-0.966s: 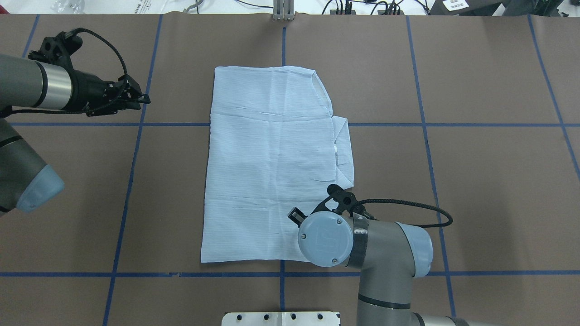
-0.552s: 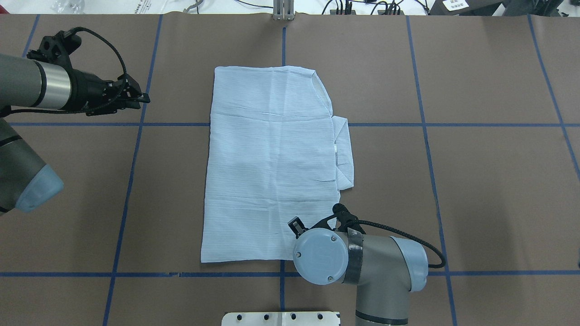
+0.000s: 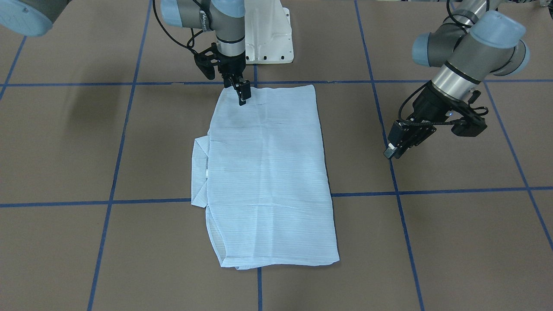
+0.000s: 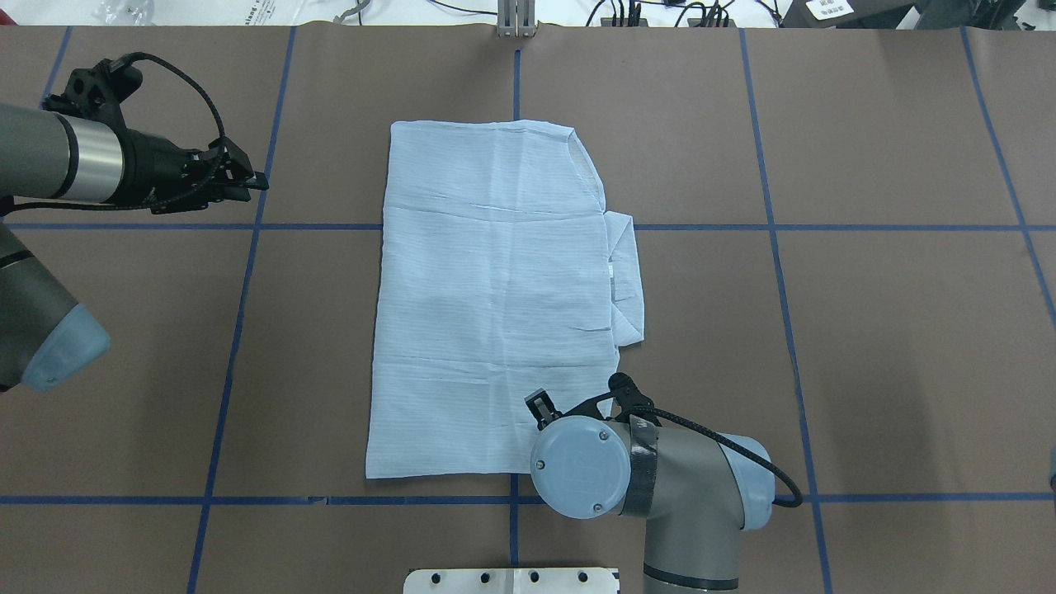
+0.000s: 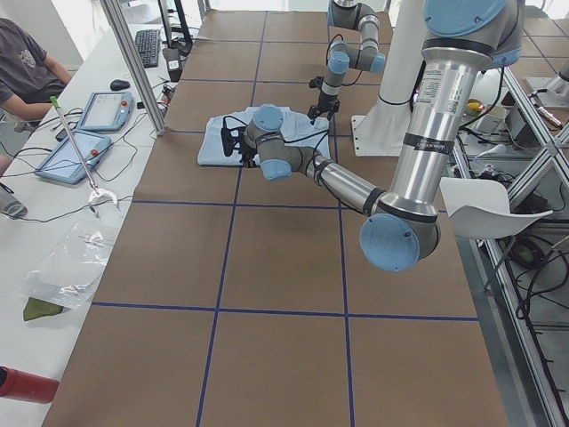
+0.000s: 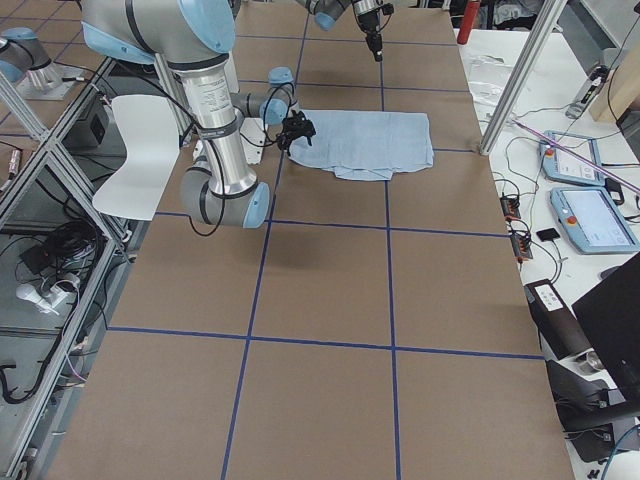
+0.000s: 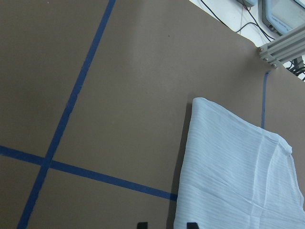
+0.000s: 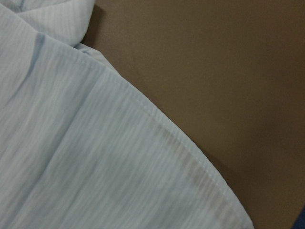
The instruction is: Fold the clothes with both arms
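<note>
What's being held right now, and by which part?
Left gripper is open over the table, off the shirt, holding nothing. Right gripper sits at the shirt's collar-side corner nearest the robot; it is open, holding nothing.

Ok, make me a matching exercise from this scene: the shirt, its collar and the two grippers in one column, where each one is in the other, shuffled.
Things:
1. left gripper
2. right gripper
3. collar
4. shirt

Places:
A. flat on the table, lying across a crossing of blue tape
B. at the shirt's corner nearest the robot's base
C. over bare table, off the cloth
D. sticking out of the shirt's edge on the robot's right

Pairs: 1-C, 2-B, 3-D, 4-A
</note>
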You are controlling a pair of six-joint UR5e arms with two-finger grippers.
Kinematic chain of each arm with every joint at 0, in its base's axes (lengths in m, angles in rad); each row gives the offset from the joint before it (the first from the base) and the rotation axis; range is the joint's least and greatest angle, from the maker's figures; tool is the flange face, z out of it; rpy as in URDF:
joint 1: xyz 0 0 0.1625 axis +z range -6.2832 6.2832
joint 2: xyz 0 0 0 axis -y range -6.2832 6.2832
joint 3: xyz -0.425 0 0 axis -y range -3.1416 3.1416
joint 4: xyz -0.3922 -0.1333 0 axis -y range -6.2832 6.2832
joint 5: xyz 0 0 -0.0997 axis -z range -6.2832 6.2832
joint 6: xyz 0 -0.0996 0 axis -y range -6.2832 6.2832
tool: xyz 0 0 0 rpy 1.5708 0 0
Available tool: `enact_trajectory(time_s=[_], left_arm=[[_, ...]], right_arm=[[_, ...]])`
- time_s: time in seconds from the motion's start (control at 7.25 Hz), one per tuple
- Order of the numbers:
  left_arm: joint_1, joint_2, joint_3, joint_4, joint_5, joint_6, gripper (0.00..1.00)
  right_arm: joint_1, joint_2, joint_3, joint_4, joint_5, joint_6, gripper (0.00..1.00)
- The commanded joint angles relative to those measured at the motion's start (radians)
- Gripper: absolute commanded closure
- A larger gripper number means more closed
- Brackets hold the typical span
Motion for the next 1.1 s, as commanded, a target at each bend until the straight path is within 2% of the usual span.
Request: enact_trajectory(time_s=[0.0, 0.41, 0.55, 0.83, 0.97], left_arm=[[0.000, 0.000, -0.004, 0.000, 0.000, 0.000, 0.62], [0.000, 0.000, -0.004, 0.000, 0.000, 0.000, 0.62], [0.000, 0.000, -0.004, 0.000, 0.000, 0.000, 0.62], [0.000, 0.000, -0.006, 0.000, 0.000, -0.002, 0.62], [0.000, 0.013, -0.021, 0.000, 0.000, -0.002, 0.62]], right_arm=[[0.006, 0.001, -0.013, 0.032, -0.003, 0.014, 0.02], [-0.012, -0.005, -0.026, 0.030, -0.002, 0.012, 0.02], [-0.012, -0.004, -0.026, 0.030, 0.001, 0.012, 0.13], [-0.014, -0.006, -0.026, 0.030, 0.001, 0.014, 0.85], [-0.014, -0.007, -0.023, 0.030, 0.008, 0.003, 1.00]])
